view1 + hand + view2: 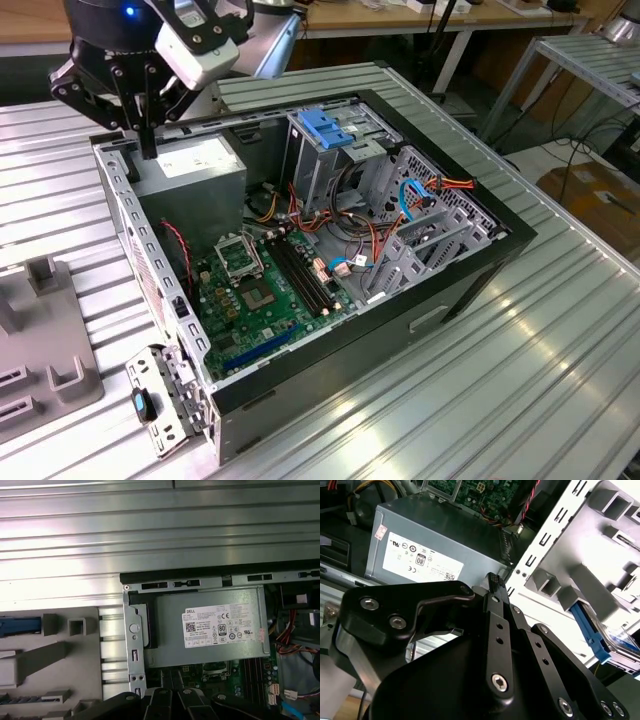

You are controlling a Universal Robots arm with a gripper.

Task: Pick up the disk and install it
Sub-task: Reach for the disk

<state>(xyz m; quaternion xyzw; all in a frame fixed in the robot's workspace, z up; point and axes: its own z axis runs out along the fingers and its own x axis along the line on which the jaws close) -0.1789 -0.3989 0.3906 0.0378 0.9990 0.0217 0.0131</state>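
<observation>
— Why laid on its side, panel off, on the ribbed table (560, 330)?
— Most likely to leave the inside of the computer case (450, 300) open from above. Hard otherwise to lower anything into the bays.
— And poised over the power supply (195, 165), at the case's corner on the exterior view's left?
— Yes: the gripper (148, 148), pointing down, fingers pressed together with nothing between. Touching the box or just clear of it? Cannot tell.
— Where to look for the disk (592, 635)?
— Outside the case, well apart from the gripper, slotted in the grey holder (40, 340) beside it. Presumably parked there for an easy grasp. Cut off by the edge in the second wrist view: just blue rail and a sliver of label. No telling how firmly seated.
— Not to be mixed up with the blue bracket (325, 125)?
— No. Sits atop the drive cage (320, 165), looks empty, hides the bay beneath.
</observation>
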